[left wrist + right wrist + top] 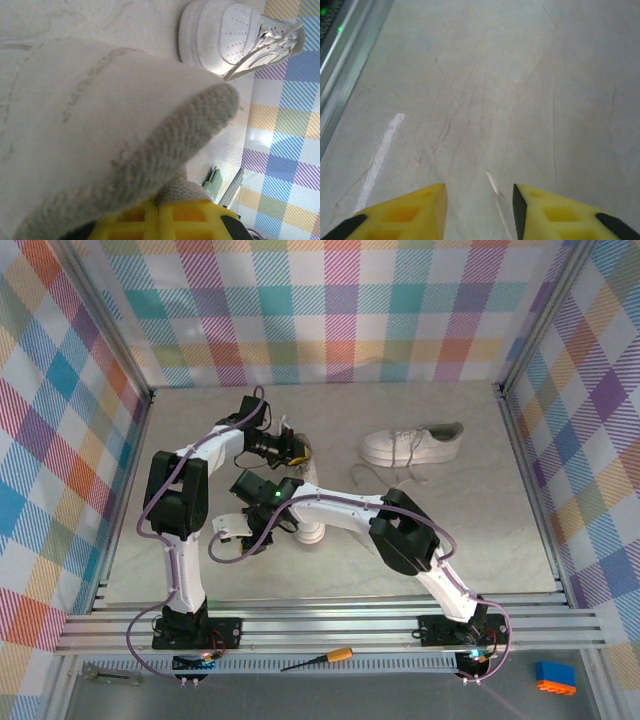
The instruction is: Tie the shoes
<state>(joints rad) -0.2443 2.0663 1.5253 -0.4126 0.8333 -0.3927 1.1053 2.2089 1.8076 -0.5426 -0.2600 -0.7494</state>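
Observation:
One white shoe (412, 445) stands on its sole at the back right, laces loose; it also sits top right in the left wrist view (225, 35). The other shoe (312, 530) lies mid-table under both arms, and its white side and grey-lined collar (150, 150) loom close to the left wrist camera. My left gripper (295, 448) (160, 205) is shut on that grey collar. My right gripper (232, 528) (479, 200) hovers open over bare table left of this shoe. A thin blurred lace end (492, 182) lies loose between its fingers.
A small green pad (215, 180) leans by the wall rail. Plaid walls and metal rails (130, 490) close in the table on three sides. An orange-handled screwdriver (320, 658) and a blue-orange block (555, 677) lie on the front frame. A white streak (380, 152) marks the tabletop.

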